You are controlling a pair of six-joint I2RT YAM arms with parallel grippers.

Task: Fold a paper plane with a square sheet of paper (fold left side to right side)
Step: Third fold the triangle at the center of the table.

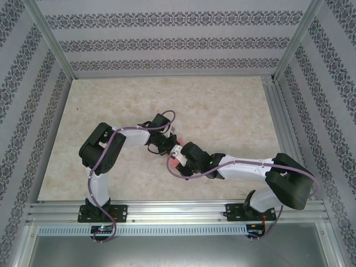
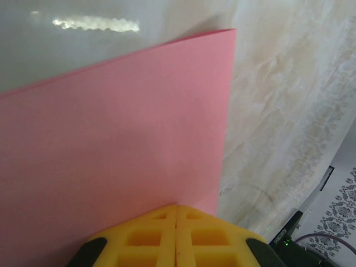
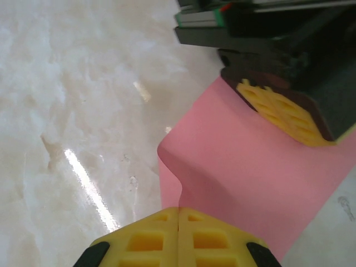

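Note:
The square sheet of paper (image 2: 111, 144) is plain pinkish-red and spreads out from my left gripper (image 2: 176, 207), whose yellow fingers are shut on its near edge. My right gripper (image 3: 178, 210) is shut on another edge of the paper (image 3: 245, 167), which curls up in a soft bend at its left side. The left gripper's yellow pad (image 3: 283, 114) pinches the far end of the sheet. From above, the two grippers (image 1: 170, 146) (image 1: 179, 157) meet at the table's middle, and only slivers of paper (image 1: 173, 162) show between them.
The pale marbled table (image 1: 222, 111) lies bare around the arms. Patterned walls and aluminium posts (image 1: 53, 41) enclose it on three sides. A metal rail (image 1: 178, 211) with both arm bases runs along the near edge.

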